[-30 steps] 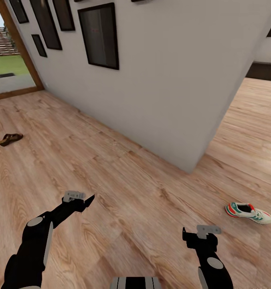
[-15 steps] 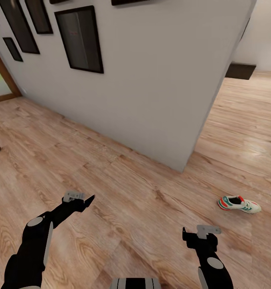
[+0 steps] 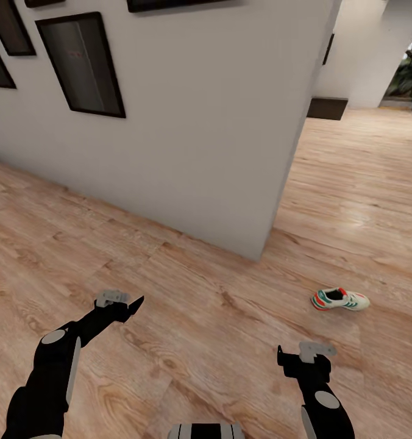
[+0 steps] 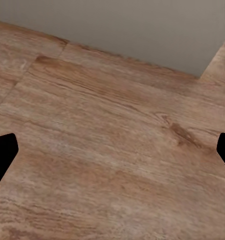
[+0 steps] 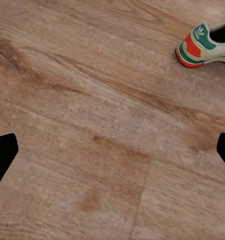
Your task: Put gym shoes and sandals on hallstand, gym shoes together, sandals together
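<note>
One gym shoe [image 3: 340, 299], cream-white with green stripes and a red-orange heel, lies on its sole on the corridor floor [image 3: 188, 317] ahead and to the right, past the wall corner. Its heel end [image 5: 205, 46] also appears in the right wrist view. My right gripper [image 3: 286, 361] hangs low, open and holding nothing, well short of the shoe and to its left. Over bare planks at the left, my left gripper [image 3: 133, 304] is open too, with nothing held. In both wrist views the fingertips [image 4: 2, 156] [image 5: 2, 155] stand far apart. The sandals and the hallstand are out of view.
A white wall [image 3: 194, 134] with dark framed pictures [image 3: 81, 64] runs across the view and ends at a corner [image 3: 259, 255]. Beyond the corner the floor opens to the right, with a dark low step [image 3: 326, 108] and a plant [image 3: 410, 70] far off.
The camera has turned to the right, so the wall and the shoe slid left in the picture and a sandal left the view. Both arms hold the same pose.
</note>
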You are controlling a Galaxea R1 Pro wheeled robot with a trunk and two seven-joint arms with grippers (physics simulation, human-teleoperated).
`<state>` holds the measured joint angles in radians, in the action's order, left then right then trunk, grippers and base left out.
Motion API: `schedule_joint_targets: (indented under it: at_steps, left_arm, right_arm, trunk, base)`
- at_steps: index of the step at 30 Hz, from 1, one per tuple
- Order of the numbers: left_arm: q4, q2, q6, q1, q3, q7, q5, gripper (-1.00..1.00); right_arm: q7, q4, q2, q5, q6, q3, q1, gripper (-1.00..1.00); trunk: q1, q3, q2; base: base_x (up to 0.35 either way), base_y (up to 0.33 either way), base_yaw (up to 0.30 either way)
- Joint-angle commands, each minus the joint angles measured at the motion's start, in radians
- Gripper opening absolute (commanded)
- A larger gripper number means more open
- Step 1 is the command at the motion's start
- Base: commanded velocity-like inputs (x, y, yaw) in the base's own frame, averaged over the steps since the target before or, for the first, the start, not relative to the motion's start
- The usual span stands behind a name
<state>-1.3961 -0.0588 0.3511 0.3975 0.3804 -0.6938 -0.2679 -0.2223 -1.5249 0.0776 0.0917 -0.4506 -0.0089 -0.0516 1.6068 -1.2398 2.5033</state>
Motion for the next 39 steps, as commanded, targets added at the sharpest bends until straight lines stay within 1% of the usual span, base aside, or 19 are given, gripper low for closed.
schedule_joint_targets:
  at_steps: [1,11,19,39]
  left_arm:
    - [-0.001,-0.001,0.005,0.000,0.003,-0.008,-0.005,1.00]
    - [-0.001,-0.001,0.005,0.001,0.003,-0.009,-0.005,1.00]
    - [-0.001,-0.001,0.005,0.001,0.003,-0.009,-0.005,1.00]
    - [-0.001,-0.001,0.005,0.001,0.003,-0.009,-0.005,1.00]
  right_arm:
    - [0.001,-0.001,0.001,0.010,-0.008,0.000,-0.001,1.00]
    - [0.001,-0.001,0.001,0.010,-0.008,0.000,-0.001,1.00]
    - [0.001,-0.001,0.001,0.010,-0.008,0.000,-0.001,1.00]
    - [0.001,-0.001,0.001,0.010,-0.008,0.000,-0.001,1.00]
  trunk:
    - [0.000,0.000,0.000]
    - [0.000,0.007,0.000]
    - [0.000,0.013,0.000]
    - [0.000,0.028,0.000]
  base:
    - [0.259,0.184,-0.268]
    - [0.278,0.189,-0.270]
    - [0.175,0.118,-0.271]
    - [0.135,0.007,-0.271]
